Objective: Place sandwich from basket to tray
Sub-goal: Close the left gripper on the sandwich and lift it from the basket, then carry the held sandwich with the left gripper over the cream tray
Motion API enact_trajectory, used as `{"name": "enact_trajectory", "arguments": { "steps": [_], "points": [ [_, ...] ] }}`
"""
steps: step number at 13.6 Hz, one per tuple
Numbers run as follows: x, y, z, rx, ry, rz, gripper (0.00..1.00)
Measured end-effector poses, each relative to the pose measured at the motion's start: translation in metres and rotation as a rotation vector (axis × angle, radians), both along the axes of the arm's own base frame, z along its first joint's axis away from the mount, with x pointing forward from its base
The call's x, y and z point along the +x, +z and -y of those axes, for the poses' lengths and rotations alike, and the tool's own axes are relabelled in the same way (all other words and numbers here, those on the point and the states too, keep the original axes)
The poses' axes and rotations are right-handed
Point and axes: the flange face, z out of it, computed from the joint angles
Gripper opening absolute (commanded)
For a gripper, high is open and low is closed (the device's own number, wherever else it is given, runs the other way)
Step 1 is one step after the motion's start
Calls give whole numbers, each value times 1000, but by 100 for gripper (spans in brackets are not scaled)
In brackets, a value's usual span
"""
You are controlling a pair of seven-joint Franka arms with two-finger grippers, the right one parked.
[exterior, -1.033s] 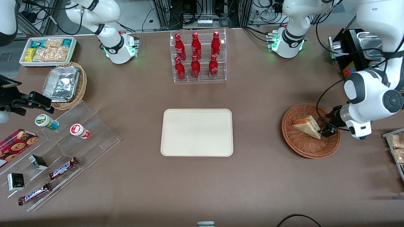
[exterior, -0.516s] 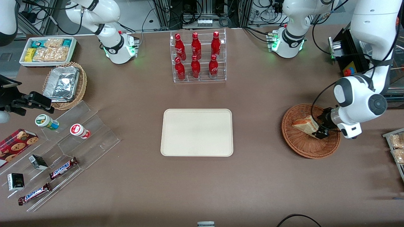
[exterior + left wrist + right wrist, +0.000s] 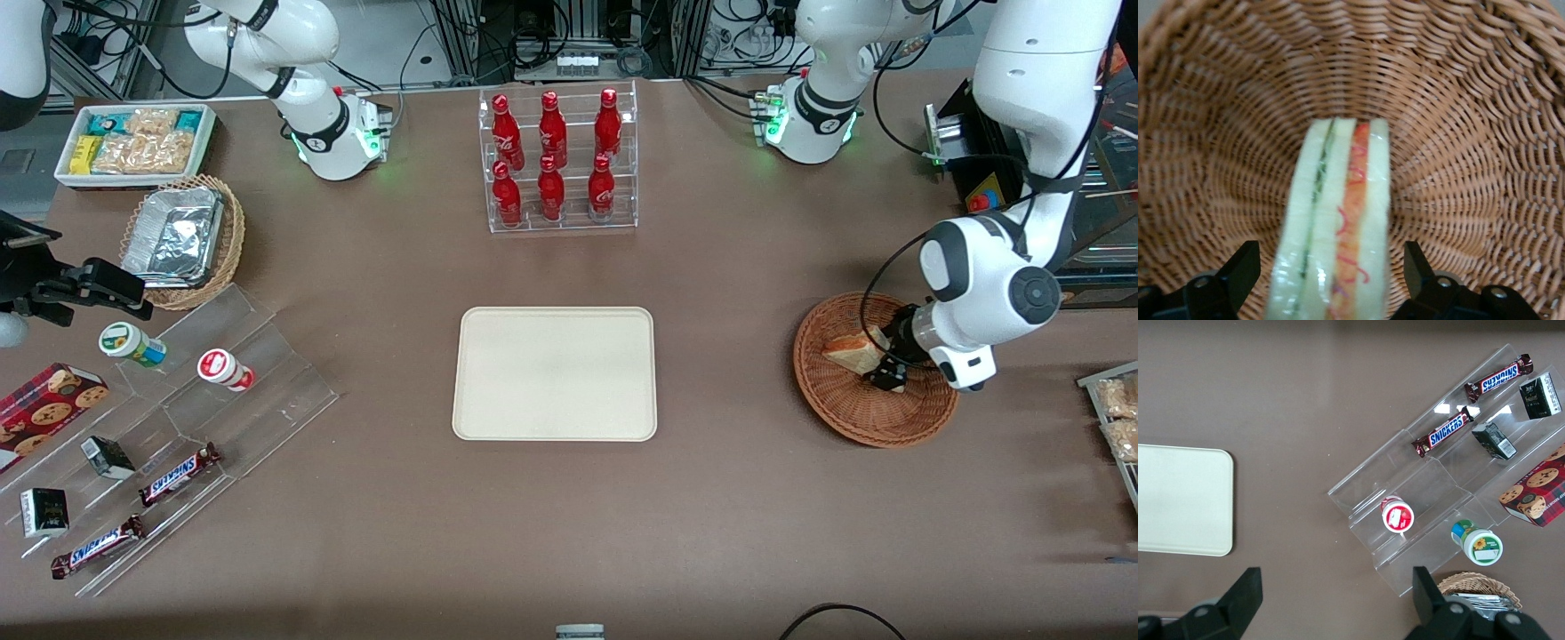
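The sandwich, a pale bread wedge with orange-red and green filling, lies in the round reddish-brown wicker basket toward the working arm's end of the table. It also shows in the left wrist view, standing on edge in the basket. My gripper is low in the basket, open, with one finger on each side of the sandwich and a gap to each. The cream-beige tray lies bare at the table's middle.
A clear rack of red bottles stands farther from the front camera than the tray. A tan basket with foil containers, a white snack bin and a clear stepped stand with snacks lie toward the parked arm's end.
My gripper has moved down into the basket, so its fingers now straddle the wedge. The sandwich has stayed in the basket.
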Motion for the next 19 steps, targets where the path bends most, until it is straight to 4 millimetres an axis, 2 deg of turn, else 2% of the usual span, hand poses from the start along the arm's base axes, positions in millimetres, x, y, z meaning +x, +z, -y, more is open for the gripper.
{"name": "enact_trajectory", "arguments": {
  "steps": [1, 3, 6, 8, 10, 13, 14, 16, 19],
  "points": [
    [0, -5, 6, 1, -1, 0, 67],
    [0, -9, 12, 1, -7, -4, 54],
    [-1, -7, 9, 0, -33, -14, 42],
    [-1, 4, 10, -12, -95, -40, 38],
    [4, 37, 12, -30, -152, -79, 36],
    [30, 107, 25, -52, -257, -86, 36],
    [39, 126, 37, -55, -300, -72, 36],
    [52, 144, 77, -54, -382, -40, 36],
    [61, 137, 154, -57, -504, -32, 36]
  ]
}}
